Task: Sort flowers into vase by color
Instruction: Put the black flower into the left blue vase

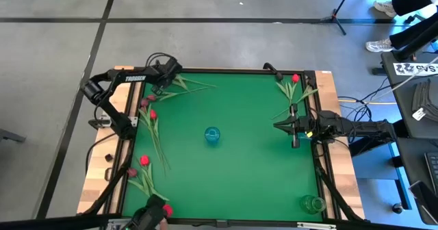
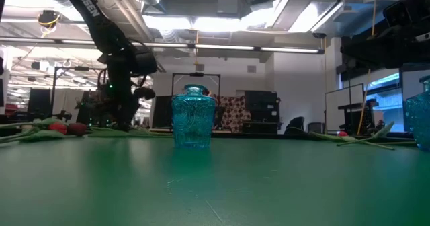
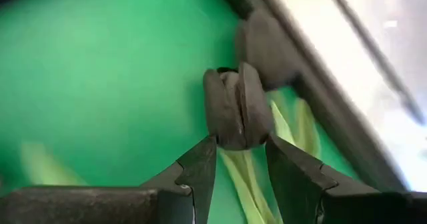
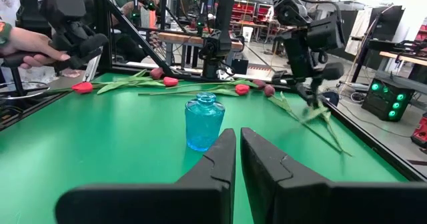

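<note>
Left wrist view shows the left gripper (image 3: 237,147) part open around a dark tulip head, right up against the table's dark edge, so I'd guess it's lifting one tulip out of the pile. Other flowers (image 1: 152,124) lie strewn down the left side of the mat, more (image 1: 293,85) in the far right corner. Blue vase (image 1: 212,135) sits mid-table, nothing blocking the way to it. Right gripper (image 1: 279,126) waits by the right edge, fingers together, empty. Clear vase (image 1: 313,204) sits in the near right corner.

vase (image 1: 212,135) centre of table (image 1: 239,175) | flowers (image 1: 152,124) left | likely 2 flowers (image 1: 293,86) right-rear corner
</note>
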